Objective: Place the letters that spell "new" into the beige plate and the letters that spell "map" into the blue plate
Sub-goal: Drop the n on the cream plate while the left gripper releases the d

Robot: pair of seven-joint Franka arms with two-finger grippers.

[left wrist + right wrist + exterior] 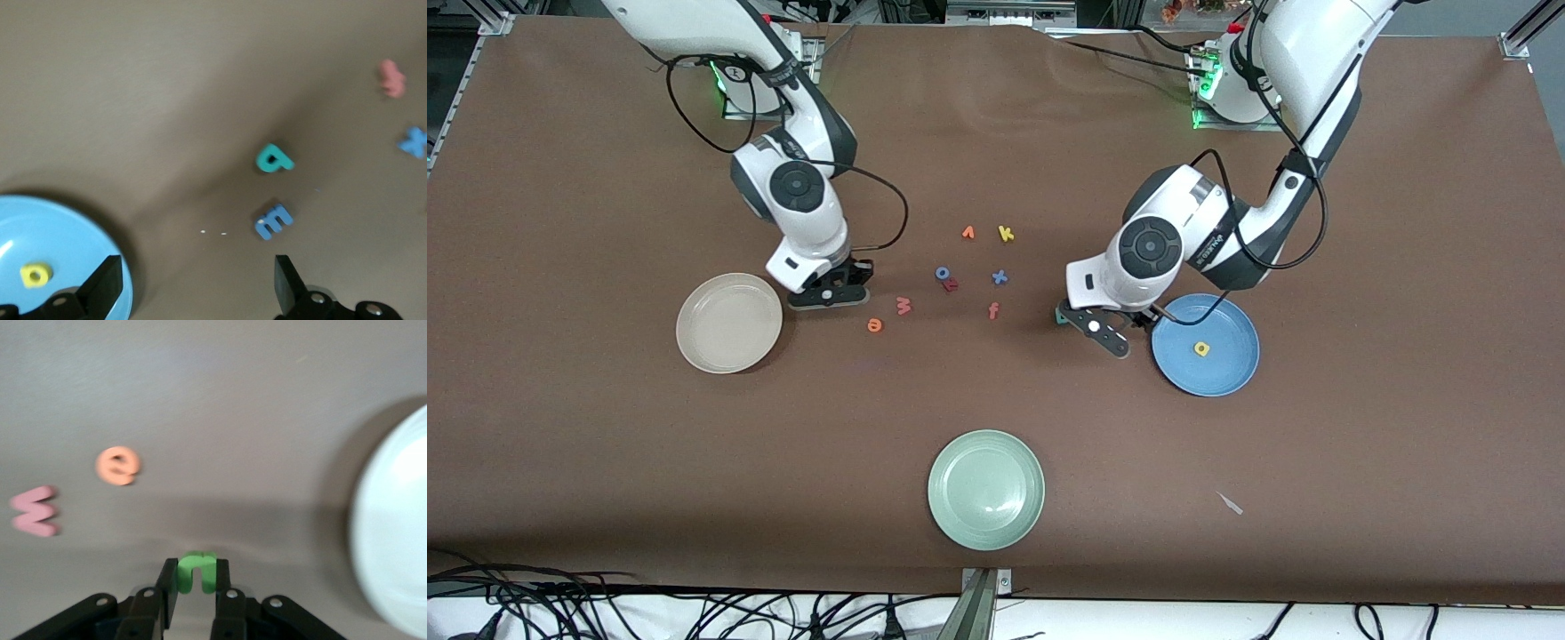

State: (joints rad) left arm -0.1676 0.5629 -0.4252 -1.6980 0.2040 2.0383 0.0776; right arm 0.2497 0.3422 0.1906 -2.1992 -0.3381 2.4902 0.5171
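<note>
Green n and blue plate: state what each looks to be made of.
Green n, pinched in the shut right gripper: probably foam, given its matte, thick, soft-edged cut shape. Blue plate, beside the open left gripper: a smooth, slightly glossy surface with faint concentric rings and soft highlights, so plastic or glazed ceramic; the look does not settle which.

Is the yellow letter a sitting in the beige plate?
No, the yellow a lies in the blue plate; the beige plate holds nothing.

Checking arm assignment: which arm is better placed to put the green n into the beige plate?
Right: its pincer is shut on the green n beside the beige plate; the left pincer hangs open by the blue plate.
</note>
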